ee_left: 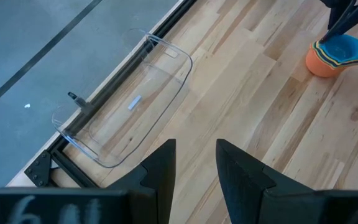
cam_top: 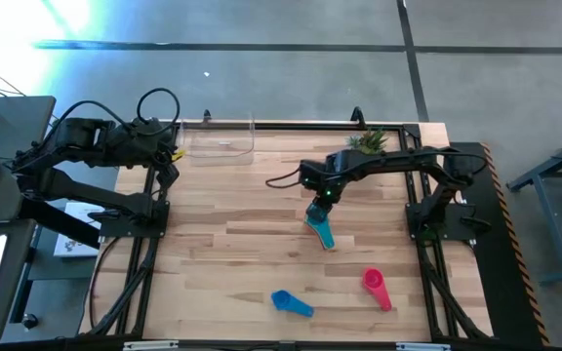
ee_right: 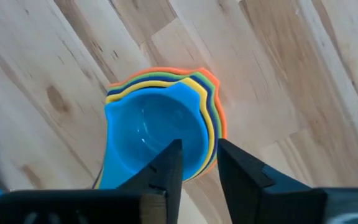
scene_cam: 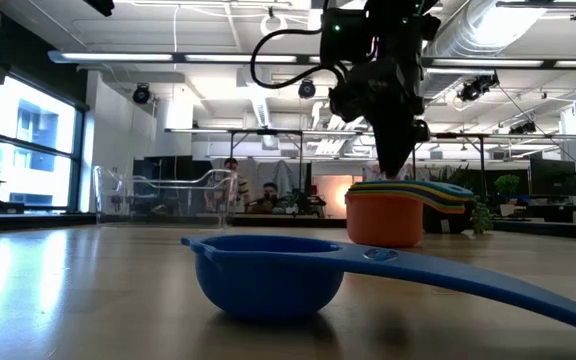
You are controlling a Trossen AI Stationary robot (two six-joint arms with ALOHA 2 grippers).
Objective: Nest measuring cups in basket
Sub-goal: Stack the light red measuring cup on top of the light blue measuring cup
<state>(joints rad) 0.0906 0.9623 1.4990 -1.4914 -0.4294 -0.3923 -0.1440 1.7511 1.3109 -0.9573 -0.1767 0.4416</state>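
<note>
Right gripper (ee_right: 199, 163) part-open over nested cup stack (cam_top: 322, 230) mid-counter, gripping nothing | blue cup (cam_top: 291, 303), pink cup (cam_top: 376, 287) loose toward front edge, right arm nearer | basket (cam_top: 217, 139) back-left | left gripper (ee_left: 194, 163) narrowly parted, empty.

A nested stack of measuring cups (cam_top: 321, 230) sits mid-table (cam_top: 222, 253), under the right gripper (cam_top: 318, 210), with two single cups (cam_top: 291, 302) (cam_top: 376, 288) nearer the front edge, and the basket (cam_top: 217, 139) and potted plant (cam_top: 369, 140) along the back edge.
</note>
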